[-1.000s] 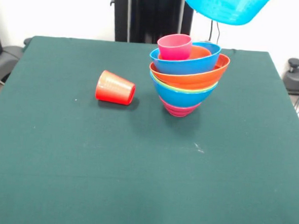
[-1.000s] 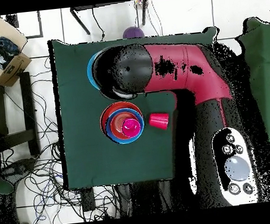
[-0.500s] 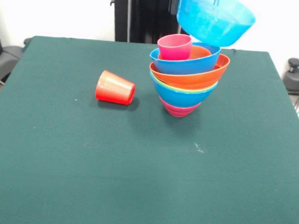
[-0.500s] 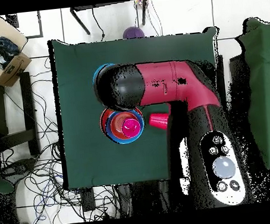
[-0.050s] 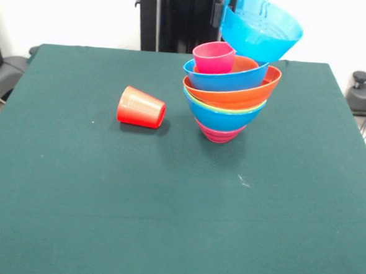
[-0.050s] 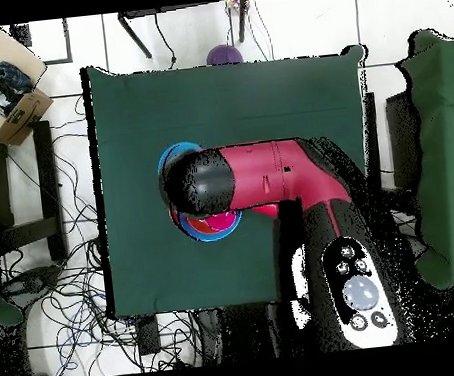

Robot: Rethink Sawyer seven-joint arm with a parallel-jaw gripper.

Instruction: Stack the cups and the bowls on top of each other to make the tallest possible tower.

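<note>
The gripper [image 5: 231, 4] pinches the rim of a tilted light blue bowl [image 5: 262, 29], held just above the tower [image 5: 229, 96]. A pink cup [image 5: 214, 57] tops the tower; a red cup [image 5: 141, 108] lies sideways on the table [image 5: 165, 223].

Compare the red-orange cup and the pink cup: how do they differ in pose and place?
The red-orange cup lies on its side on the green table, apart from the tower; the pink cup stands upright, mouth up. The red-orange cup rests alone; the pink cup sits inside the top blue bowl of the tower, just below the light blue bowl held above. Both are small tapered tumblers.
</note>
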